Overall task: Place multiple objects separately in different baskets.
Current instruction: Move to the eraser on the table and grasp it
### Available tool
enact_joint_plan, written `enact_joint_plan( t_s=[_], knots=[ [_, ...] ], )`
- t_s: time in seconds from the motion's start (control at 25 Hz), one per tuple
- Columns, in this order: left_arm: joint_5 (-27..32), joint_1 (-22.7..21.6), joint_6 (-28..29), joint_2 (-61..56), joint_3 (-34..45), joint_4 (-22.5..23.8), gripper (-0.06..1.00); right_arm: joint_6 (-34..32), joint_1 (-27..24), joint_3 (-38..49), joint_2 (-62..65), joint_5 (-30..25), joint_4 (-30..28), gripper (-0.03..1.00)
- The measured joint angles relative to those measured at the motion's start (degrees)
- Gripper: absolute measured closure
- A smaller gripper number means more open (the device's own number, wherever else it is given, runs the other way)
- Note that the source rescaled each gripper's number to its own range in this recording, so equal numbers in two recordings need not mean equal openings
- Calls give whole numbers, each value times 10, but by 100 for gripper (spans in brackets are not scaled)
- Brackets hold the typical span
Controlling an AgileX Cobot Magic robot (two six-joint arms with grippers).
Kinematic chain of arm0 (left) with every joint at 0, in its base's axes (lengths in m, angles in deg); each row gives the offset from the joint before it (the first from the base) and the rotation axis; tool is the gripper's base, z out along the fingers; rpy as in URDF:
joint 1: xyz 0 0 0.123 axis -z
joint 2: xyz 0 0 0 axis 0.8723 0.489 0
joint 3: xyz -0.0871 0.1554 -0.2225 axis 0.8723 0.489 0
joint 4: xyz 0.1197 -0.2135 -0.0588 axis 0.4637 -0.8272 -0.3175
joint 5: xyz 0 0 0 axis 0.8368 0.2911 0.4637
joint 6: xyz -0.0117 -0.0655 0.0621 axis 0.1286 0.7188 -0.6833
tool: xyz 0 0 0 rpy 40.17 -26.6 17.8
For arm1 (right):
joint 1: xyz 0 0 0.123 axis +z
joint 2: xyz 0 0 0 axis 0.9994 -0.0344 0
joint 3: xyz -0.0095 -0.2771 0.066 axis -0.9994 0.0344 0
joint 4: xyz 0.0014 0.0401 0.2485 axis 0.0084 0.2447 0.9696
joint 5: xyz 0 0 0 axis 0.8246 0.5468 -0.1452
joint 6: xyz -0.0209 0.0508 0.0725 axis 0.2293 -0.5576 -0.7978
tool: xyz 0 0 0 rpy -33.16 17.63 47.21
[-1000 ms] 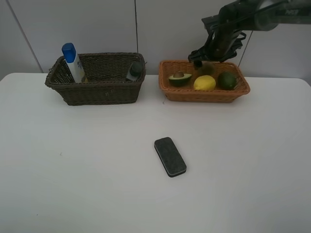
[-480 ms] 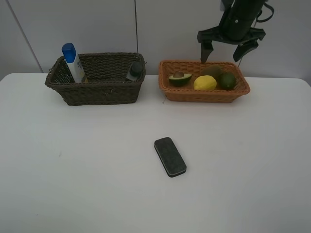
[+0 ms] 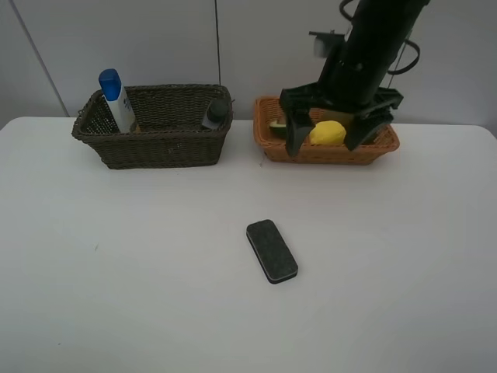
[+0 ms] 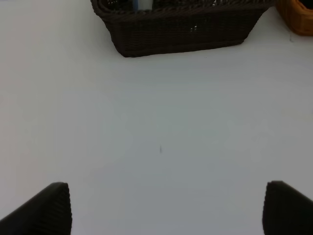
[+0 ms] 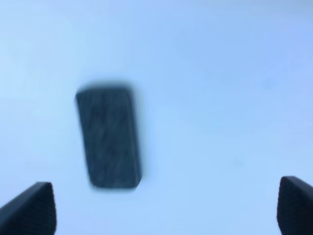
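The black eraser block (image 3: 272,250) lies on the white table, alone in the middle; it shows blurred in the right wrist view (image 5: 109,139). My right gripper (image 3: 330,138) is open and empty, hanging in front of the orange-tan basket (image 3: 380,149), well above the eraser. The yellow lemon (image 3: 329,132) and part of the avocado (image 3: 277,124) show in that basket; lime and kiwi are hidden behind the arm. The dark brown basket (image 3: 155,141) holds the blue-capped white bottle (image 3: 116,99) and the dark grey bottle (image 3: 215,113). The marker is out of view. My left gripper (image 4: 166,208) is open over bare table.
The dark brown basket (image 4: 181,29) shows in the left wrist view with a corner of the orange-tan basket (image 4: 298,17) beside it. A white wall stands right behind both baskets. The table's far edge runs just behind them.
My right arm has come back towards me and up from above the back of the orange-tan basket to its front, open the whole time. It now hides the lime and kiwi.
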Motion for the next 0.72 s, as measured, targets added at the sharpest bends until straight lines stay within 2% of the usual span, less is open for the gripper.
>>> enact_joint_plan(
  t_s=[0.08,0.2,0.48,0.72],
  knots=[
    [0,0,0,0,0,0,-5,0,42,39,-1,14,-2,-3],
    [0,0,0,0,0,0,-5,-4,80,82,-13,83,1,-3],
    [0,0,0,0,0,0,-5,-13,87,105,-88,195,16,-3],
    [0,-1,0,0,0,0,-5,-13,87,105,-135,232,1,-3]
  ],
)
